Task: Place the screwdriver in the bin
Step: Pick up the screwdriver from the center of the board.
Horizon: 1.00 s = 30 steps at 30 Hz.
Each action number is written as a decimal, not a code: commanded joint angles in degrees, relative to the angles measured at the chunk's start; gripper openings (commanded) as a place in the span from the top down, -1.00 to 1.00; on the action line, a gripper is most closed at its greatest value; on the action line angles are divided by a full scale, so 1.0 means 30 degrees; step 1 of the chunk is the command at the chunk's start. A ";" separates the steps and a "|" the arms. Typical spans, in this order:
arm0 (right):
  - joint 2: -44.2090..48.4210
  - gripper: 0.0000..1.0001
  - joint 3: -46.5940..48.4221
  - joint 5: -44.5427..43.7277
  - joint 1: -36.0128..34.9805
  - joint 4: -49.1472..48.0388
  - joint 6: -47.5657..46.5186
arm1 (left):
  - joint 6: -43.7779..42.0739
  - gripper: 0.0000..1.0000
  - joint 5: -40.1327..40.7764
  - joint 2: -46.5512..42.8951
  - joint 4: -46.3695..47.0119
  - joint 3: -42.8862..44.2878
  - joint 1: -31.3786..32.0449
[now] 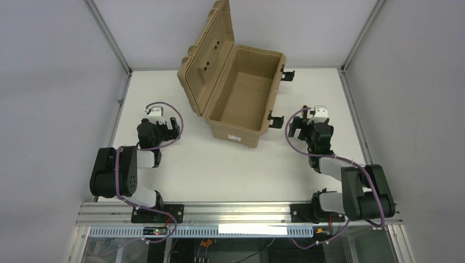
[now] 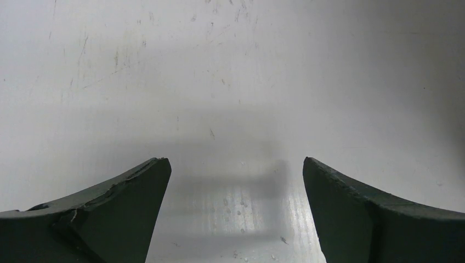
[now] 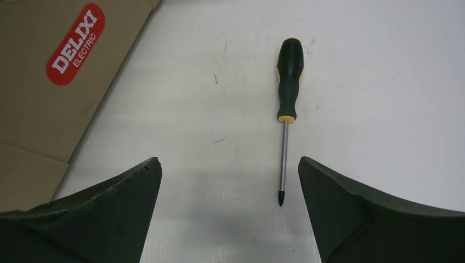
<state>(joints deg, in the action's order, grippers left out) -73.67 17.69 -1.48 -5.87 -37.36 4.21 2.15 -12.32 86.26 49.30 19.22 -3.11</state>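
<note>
Nothing done yet: the screwdriver (image 3: 285, 118) lies flat on the bench (image 1: 219, 175) toward its right edge, just ahead of the right hand (image 3: 230, 161), spread wide and empty; the bin (image 1: 241, 101) (lid up) stands toward the far edge; grasp and drop remain

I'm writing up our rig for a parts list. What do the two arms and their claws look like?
The left arm and right arm match: black joint housings, white links, a purple cable looping along each and a small white block at the wrist. The left claw and right claw each have two dark matte curved fingers.
</note>
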 commanded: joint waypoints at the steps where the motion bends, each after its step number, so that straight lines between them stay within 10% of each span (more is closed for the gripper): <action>1: 0.0098 -0.99 0.0520 -0.0758 0.0004 -0.0529 0.0386 | 0.0132 -0.98 -0.0289 0.0017 0.0882 -0.0080 -0.0125; 22: 0.1783 -0.99 0.0725 -0.1200 -0.0003 0.0723 0.0469 | 0.0132 -0.98 -0.0289 0.0017 0.0882 -0.0080 -0.0105; 30: 0.4471 -0.99 0.3430 -0.1976 -0.0002 0.7037 0.0220 | 0.0132 -0.98 -0.0290 0.0009 0.0852 -0.0080 -0.0104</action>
<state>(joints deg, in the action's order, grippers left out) -64.12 21.10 -5.58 -5.87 -26.55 5.08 2.15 -12.32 86.26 49.30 19.22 -3.11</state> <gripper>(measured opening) 0.993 0.992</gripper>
